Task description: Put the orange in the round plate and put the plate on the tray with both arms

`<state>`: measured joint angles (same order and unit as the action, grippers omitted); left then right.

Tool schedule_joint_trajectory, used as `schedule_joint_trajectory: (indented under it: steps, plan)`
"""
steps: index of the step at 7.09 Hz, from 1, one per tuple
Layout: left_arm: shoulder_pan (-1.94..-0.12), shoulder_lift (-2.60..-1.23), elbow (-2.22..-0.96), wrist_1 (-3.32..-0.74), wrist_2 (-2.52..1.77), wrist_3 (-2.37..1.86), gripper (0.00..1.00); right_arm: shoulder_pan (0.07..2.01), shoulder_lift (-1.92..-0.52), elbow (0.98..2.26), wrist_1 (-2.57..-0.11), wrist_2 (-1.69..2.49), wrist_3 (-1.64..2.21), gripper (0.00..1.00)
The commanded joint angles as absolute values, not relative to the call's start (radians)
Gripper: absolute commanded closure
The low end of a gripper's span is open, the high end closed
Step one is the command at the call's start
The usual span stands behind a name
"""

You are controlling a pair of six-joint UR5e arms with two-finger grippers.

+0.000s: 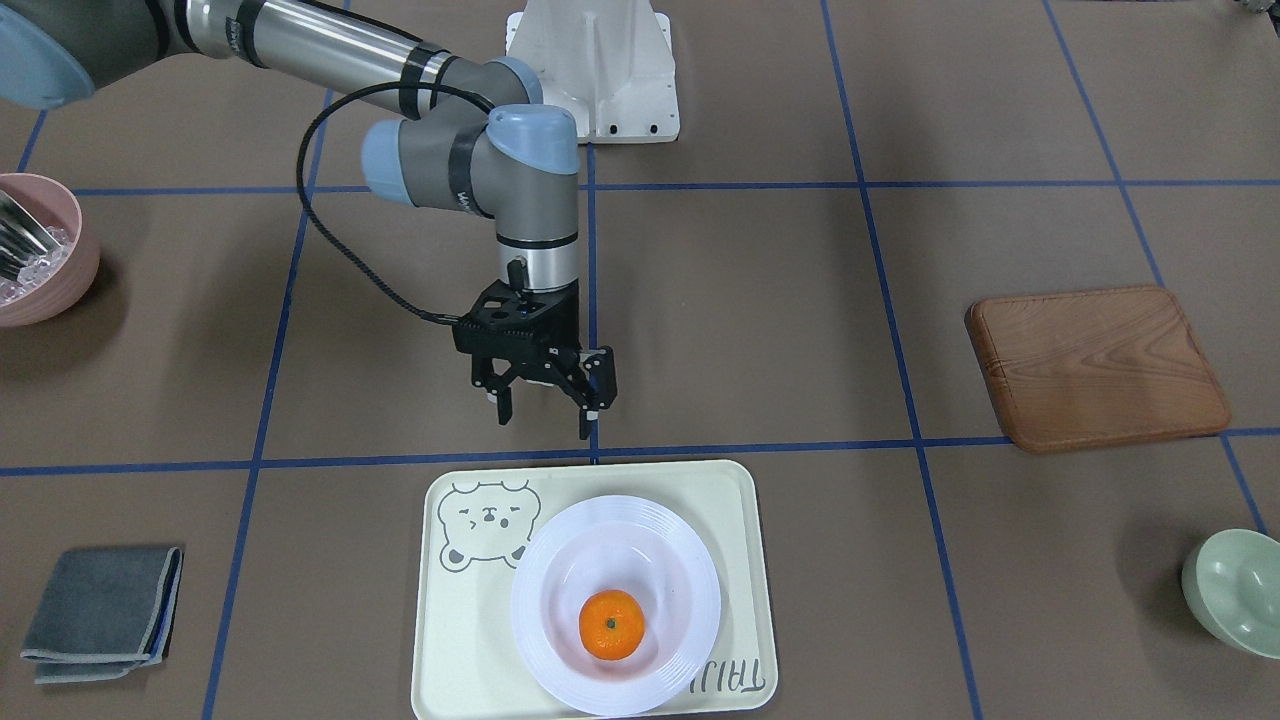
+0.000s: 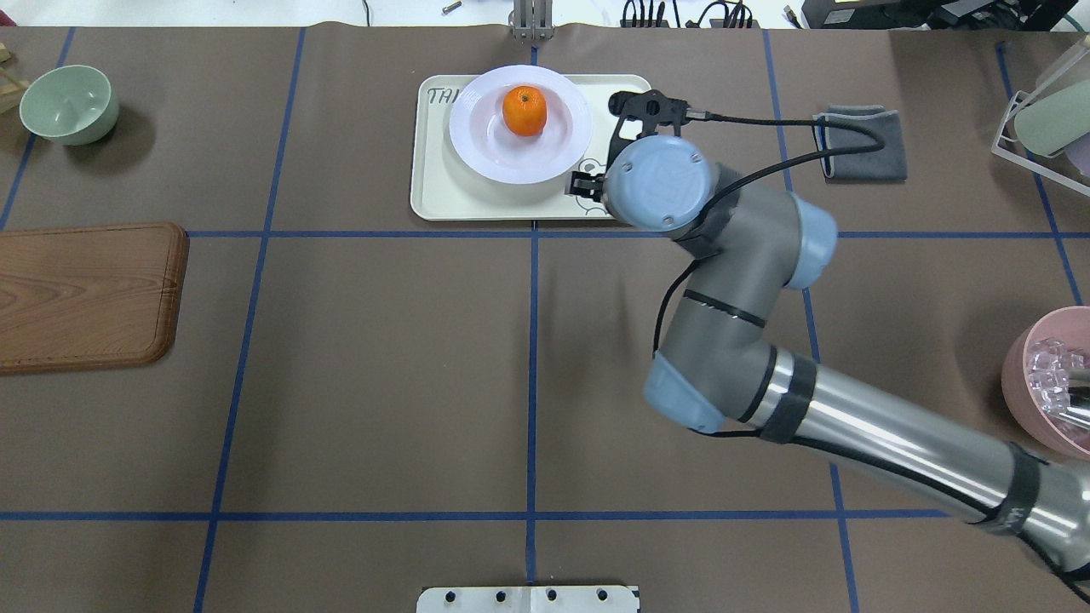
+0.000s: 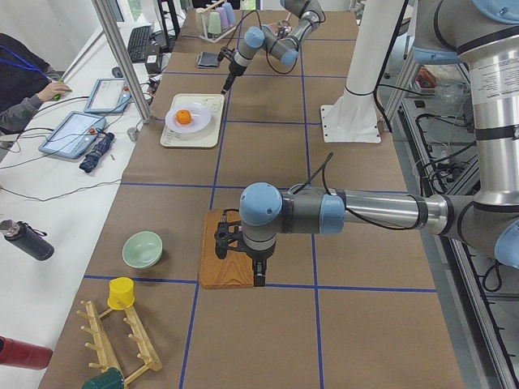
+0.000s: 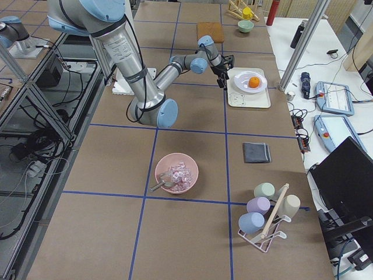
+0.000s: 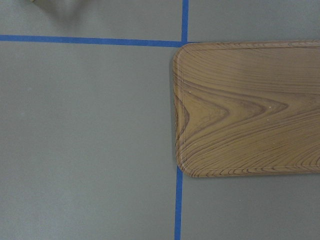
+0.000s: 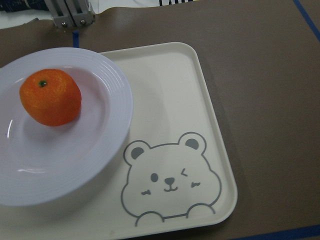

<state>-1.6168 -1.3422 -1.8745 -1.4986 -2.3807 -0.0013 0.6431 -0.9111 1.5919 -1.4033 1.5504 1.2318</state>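
The orange point(image 1: 611, 624) lies in the middle of the white round plate point(image 1: 560, 560), and the plate stands on the cream bear tray point(image 1: 470, 640). My right gripper point(image 1: 545, 420) hangs open and empty some way above the table, beside the tray's edge nearest the robot. In the right wrist view the orange point(image 6: 50, 97), the plate point(image 6: 75, 165) and the tray point(image 6: 200, 125) lie below, with no fingers in view. My left gripper point(image 3: 242, 267) hovers over the wooden board point(image 3: 231, 259) far from the tray; it is open.
A wooden board point(image 1: 1095, 365) and a mint-green bowl point(image 1: 1235, 590) lie on the robot's left side. A pink bowl point(image 1: 40, 265) with clear pieces and a folded grey cloth point(image 1: 100, 610) are on its right. A person sits at the white desk beyond the table's far edge point(image 3: 24, 89).
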Motion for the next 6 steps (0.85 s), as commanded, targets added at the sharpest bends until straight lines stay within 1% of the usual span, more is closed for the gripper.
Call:
schedule_joint_trajectory:
  steps: [1,2,3,5,6]
  plan:
    - [-1.617,-1.342,-1.875,-1.499,-2.381,0.002,0.02,0.856,-1.034,1.737,-1.524,1.814,0.847,0.0]
    - [-1.617,-1.342,-1.875,-1.499,-2.381,0.002,0.02,0.965,-1.099,1.787,-1.586,1.926,0.658,0.0]
    - [-1.617,-1.342,-1.875,-1.499,-2.381,0.002,0.02,1.076,-1.182,1.805,-1.598,2.013,0.465,0.0]
    - [-1.617,-1.342,-1.875,-1.499,-2.381,0.002,0.02,1.254,-1.329,1.793,-1.603,2.1,0.115,0.0]
    - [-1.617,-1.344,-1.873,-1.499,-2.381,0.002,0.02,1.347,-1.407,1.789,-1.606,2.164,0.001,0.0]
